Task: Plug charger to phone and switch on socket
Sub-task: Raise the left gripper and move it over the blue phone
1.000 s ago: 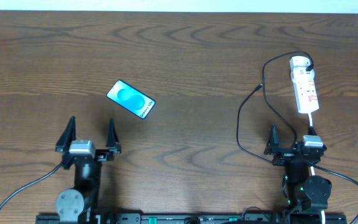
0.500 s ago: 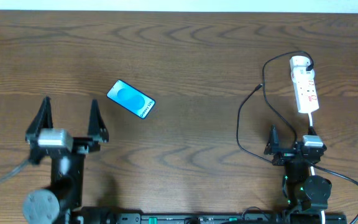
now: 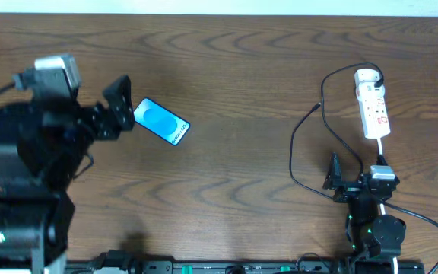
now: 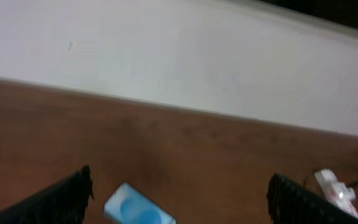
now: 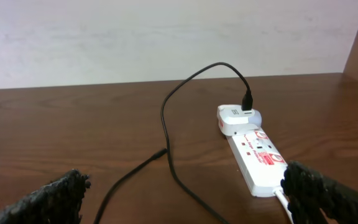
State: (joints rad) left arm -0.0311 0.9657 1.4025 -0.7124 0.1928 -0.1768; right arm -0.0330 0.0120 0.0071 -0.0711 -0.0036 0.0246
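Note:
The phone (image 3: 160, 122) lies flat and slanted on the wood table, left of centre, screen up. It also shows at the bottom of the left wrist view (image 4: 138, 210). My left gripper (image 3: 117, 105) hangs open just left of the phone, above it, with the phone between its fingers (image 4: 179, 199) in the wrist view. The white socket (image 3: 372, 106) lies at the far right. The charger (image 3: 293, 152) runs from the socket's round end and loops down the table; its plug tip (image 3: 319, 105) lies free. My right gripper (image 3: 354, 173) is open and empty below the socket (image 5: 257, 155).
The charger cable (image 5: 166, 124) crosses the table in front of my right gripper (image 5: 188, 199), with its tip (image 5: 160, 152) to the left. A white cord (image 3: 382, 148) leaves the socket toward the right arm. A white wall stands behind the table's far edge (image 4: 166, 106).
My left arm has risen and swung forward from the front edge to the phone's left side. The right arm, the phone, the socket and the charger have not moved.

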